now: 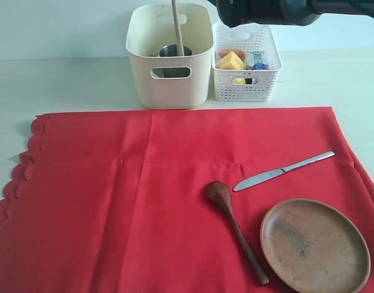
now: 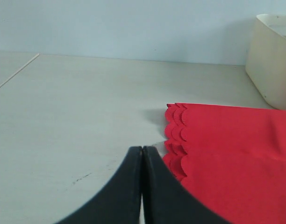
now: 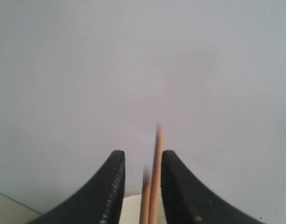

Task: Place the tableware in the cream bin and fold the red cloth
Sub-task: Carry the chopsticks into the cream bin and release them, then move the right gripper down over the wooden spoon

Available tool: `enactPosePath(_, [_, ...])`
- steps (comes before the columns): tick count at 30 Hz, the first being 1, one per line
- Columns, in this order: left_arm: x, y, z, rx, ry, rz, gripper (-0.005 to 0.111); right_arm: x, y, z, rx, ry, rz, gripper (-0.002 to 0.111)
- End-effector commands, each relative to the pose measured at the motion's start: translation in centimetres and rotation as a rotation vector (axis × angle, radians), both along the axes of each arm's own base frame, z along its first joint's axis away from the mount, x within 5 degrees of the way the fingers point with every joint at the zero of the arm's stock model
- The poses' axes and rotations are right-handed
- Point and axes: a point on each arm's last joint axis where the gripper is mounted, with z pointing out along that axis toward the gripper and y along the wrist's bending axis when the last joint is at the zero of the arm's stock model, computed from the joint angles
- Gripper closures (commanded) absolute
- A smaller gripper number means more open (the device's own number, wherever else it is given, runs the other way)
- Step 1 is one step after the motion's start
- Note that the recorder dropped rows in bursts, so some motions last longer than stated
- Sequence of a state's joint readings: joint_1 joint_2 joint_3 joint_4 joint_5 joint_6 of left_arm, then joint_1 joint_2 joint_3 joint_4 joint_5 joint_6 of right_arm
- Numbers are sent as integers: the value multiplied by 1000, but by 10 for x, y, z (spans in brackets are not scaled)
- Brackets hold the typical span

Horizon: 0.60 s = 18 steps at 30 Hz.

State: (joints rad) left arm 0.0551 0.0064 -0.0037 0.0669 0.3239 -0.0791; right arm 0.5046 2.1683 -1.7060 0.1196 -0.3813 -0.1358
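The right tool stands with its jaws parted. The wooden chopsticks stand loose in the gap, close against one finger and clear of the other. They rise upright out of the cream bin, where a steel cup sits beside them. The dark right arm hangs above, at about 1 o'clock from the bin.

The left tool is closed on nothing. It is well above the desk, short of the scalloped edge of the red cloth.

The cloth lies spread flat on the desk, with the bin at its 12 o'clock edge. A white lattice basket holding food stands at the bin's 3 o'clock, touching it or nearly so.

Three pieces lie on the cloth toward 4 to 5 o'clock. They are the round wooden plate, the dark wooden spoon at its 9 o'clock, and the steel knife at its 12 o'clock.
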Motion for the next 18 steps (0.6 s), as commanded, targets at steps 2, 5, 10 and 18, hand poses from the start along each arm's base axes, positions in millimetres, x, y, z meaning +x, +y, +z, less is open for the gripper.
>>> enactPosePath(2, [0,0,-1,-4,-7,-5,106,4,-3,-1,1,0,-13,62])
enactPosePath(5, [0,0,-1,-4,-7,-5,106,5,-6,-2,31,19,-31,56])
enactPosePath(10, [0,0,-1,-4,-7,-5,106,4,-8,2,17,58,-29,52])
enactPosePath(18, [0,0,-1,-4,-7,-5,106,-30,-18,40,-244,284,66,52])
